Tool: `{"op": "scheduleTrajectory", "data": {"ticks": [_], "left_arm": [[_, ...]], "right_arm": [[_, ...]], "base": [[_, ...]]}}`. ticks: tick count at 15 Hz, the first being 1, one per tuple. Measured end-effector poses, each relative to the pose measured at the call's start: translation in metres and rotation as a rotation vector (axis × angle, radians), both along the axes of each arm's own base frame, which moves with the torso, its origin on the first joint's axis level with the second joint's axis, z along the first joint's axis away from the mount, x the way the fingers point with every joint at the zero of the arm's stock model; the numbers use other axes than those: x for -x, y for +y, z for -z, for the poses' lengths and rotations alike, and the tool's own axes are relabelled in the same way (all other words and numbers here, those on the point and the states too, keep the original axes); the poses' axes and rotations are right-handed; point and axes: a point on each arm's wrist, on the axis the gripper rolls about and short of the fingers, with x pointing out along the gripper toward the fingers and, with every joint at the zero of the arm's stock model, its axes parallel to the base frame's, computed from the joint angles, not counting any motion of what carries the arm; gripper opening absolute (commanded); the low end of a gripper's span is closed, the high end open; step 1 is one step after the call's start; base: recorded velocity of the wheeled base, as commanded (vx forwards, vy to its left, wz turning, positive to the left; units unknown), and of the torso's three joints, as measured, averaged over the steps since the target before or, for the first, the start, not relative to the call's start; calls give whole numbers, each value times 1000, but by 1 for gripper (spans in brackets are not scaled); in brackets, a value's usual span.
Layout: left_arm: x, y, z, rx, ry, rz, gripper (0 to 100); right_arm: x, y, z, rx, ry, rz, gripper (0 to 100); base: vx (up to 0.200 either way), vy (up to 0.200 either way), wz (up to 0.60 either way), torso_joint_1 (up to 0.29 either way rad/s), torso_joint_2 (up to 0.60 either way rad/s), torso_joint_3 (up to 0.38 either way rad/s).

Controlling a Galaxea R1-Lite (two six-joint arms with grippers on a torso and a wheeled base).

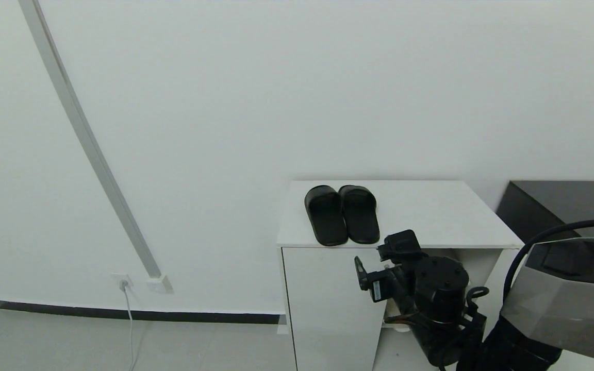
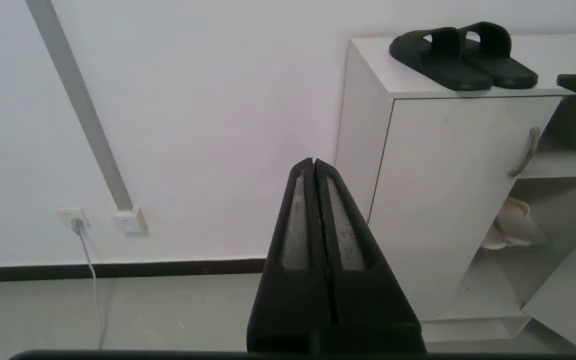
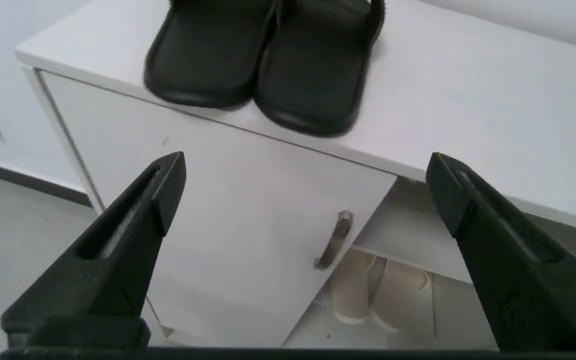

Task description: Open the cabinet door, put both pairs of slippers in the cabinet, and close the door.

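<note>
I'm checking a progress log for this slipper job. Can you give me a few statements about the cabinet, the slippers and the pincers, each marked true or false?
1. The black slippers lie on top of the cabinet. True.
2. The right pincer is shut on a slipper. False: it is open and holds nothing, in front of the cabinet.
3. The pale slippers sit on a shelf inside the cabinet. True.
4. The left pincer is wide open. False: its fingers are pressed together.
5. The cabinet is fully closed. False: one door is shut, but the side beside it is open, showing the shelves.
</note>
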Motion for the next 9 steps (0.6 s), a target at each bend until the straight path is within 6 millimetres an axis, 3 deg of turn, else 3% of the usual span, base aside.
{"op": "scheduleTrajectory", "data": {"ticks": [4, 9], "left_arm": [[0, 0, 0, -1, 0, 1, 0], [0, 0, 0, -1, 0, 1, 0]], "right_arm": [[-22, 15, -18, 28, 69, 17, 100], [-37, 32, -70, -78, 168, 38, 100]], "base": [[0, 0, 0, 0, 0, 0], [0, 0, 0, 0, 0, 0]]}}
